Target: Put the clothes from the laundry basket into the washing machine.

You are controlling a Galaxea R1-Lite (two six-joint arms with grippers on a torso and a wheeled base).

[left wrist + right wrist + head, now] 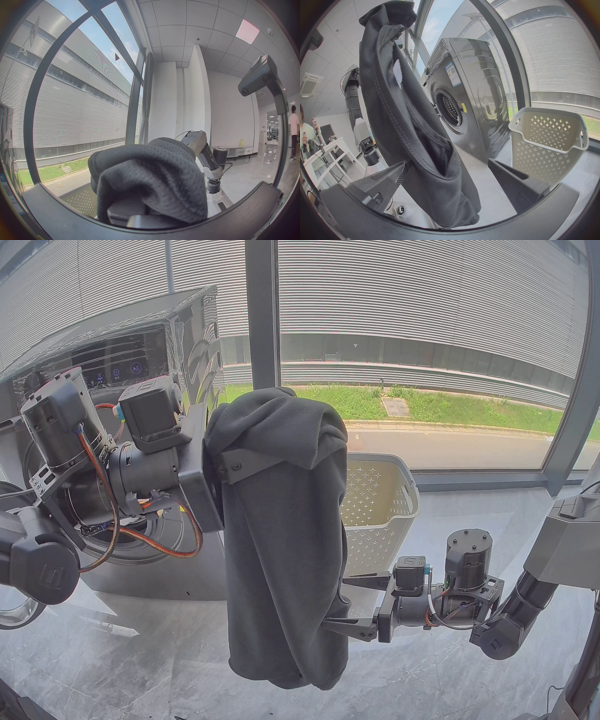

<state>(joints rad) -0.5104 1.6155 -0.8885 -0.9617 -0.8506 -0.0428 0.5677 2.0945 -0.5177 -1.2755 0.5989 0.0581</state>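
Note:
A dark grey garment (281,540) hangs long from my left gripper (240,465), which is raised in front of the washing machine (156,346) and shut on the cloth's top, with the fabric draped over the fingers (131,215). My right gripper (353,604) is open beside the garment's lower end; the hanging garment (418,131) passes between its spread fingers (384,181), close to one of them. The machine's round drum opening (448,107) faces the floor space. The white laundry basket (381,502) stands right of the machine, behind the garment.
A glass window wall with a dark pillar (262,315) runs behind the machine and basket. Grey tiled floor (156,652) lies open below the garment. The round machine door (19,612) shows at the far left edge.

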